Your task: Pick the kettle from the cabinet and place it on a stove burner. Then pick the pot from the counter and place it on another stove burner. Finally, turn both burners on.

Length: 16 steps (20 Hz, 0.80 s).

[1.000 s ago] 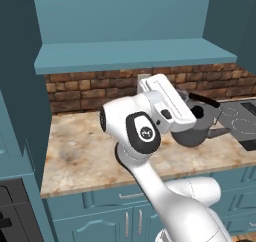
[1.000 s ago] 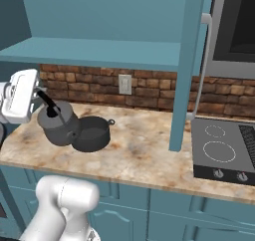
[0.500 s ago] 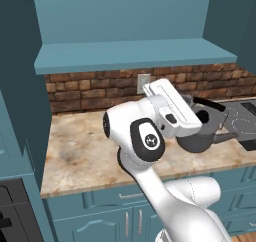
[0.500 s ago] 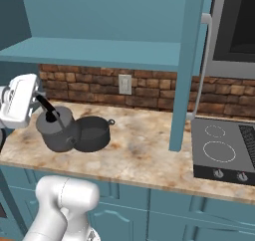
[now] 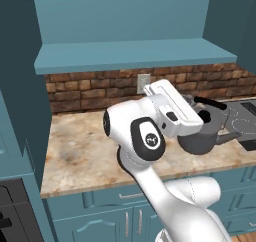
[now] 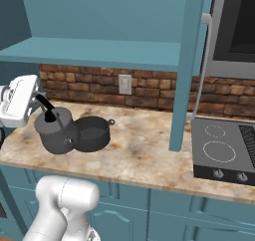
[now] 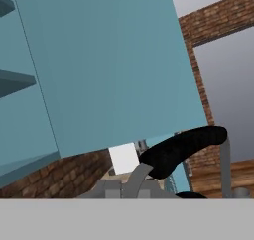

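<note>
From my remote station I see a brick backsplash (image 6: 149, 93) with a white wall outlet (image 6: 125, 84) running behind the marbled worktop (image 6: 144, 155), and above it the teal shelf of the cabinet (image 6: 99, 51). In the right base view a teal cabinet door (image 6: 187, 70) with a long silver bar handle (image 6: 203, 68) hangs down between the pots, at 9 o'clock of it, and the dark cooktop (image 6: 224, 153) with its white burner rings at 3 o'clock. A microwave (image 6: 234, 31) sits above the cooktop.

The kettle (image 6: 56, 131) is dark grey and rounded, with a black arched handle over its lid and a short spout; in the left base view its spout points toward 4 o'clock. The wide, low pot (image 6: 92, 133) stands on the worktop just at the kettle's 3 o'clock, touching or nearly so; I cannot tell which.

The claw (image 6: 41, 101) reaches in from 10 o'clock of the kettle and is pressed together on the black handle. In the hand view that handle (image 7: 181, 150) crosses just above the fingertips, with the teal door behind. Whether the kettle's base rests on the worktop or hangs just above it I cannot tell.
</note>
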### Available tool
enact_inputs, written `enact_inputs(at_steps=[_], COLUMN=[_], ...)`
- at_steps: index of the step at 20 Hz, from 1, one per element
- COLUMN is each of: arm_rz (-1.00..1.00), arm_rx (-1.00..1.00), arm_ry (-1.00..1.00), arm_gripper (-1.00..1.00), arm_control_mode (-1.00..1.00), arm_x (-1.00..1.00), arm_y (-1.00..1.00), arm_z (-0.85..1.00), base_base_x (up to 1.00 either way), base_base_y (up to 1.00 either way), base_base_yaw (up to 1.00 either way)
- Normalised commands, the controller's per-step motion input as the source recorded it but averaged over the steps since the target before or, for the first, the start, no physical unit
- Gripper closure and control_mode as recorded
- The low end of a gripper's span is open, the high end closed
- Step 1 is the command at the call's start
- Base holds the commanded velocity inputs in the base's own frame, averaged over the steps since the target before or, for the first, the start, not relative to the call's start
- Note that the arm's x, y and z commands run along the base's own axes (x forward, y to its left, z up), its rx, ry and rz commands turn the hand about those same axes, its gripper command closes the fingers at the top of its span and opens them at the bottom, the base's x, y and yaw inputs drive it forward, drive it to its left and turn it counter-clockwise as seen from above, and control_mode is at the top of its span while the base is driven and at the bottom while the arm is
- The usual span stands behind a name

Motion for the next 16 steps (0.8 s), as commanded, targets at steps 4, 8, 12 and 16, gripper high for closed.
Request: enact_inputs(at_steps=[4,8,12,16], arm_rz=[0.00,0.00,0.00,0.00], arm_rx=[0.00,0.00,0.00,0.00], arm_ry=[0.00,0.00,0.00,0.00], arm_gripper=[1.00,1.00,1.00,1.00], arm_control_mode=[-1.00,1.00,1.00,1.00], arm_x=[0.00,0.00,0.00,0.00], arm_y=[0.00,0.00,0.00,0.00], arm_z=[0.05,0.00,0.00,0.00], base_base_x=[0.00,-0.04,-0.21,-0.47], base_base_y=[0.00,-0.02,-0.09,-0.16], base_base_yaw=[0.00,0.00,-0.01,-0.05])
